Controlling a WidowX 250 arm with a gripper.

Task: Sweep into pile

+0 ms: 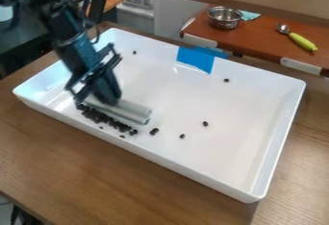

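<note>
The black gripper (103,96) hangs low over the left part of the white tray (186,99), shut on a pale grey sweeping bar (122,110). The bar lies slanted near the tray floor. Along its near side is a dense band of small dark pieces (101,117), between it and the tray's front wall. A close pair of pieces (154,131) rests just right of the bar. Single pieces lie apart, at the front centre (182,136), right of centre (206,123), back right (226,80) and back left (134,52).
The tray's raised walls surround the pieces, with blue tape (196,59) on the back wall. Beneath it is a brown wooden table (96,171). Behind, a reddish-brown counter (257,39) holds a metal pot (224,18) and a spoon with a yellow-green handle (302,41).
</note>
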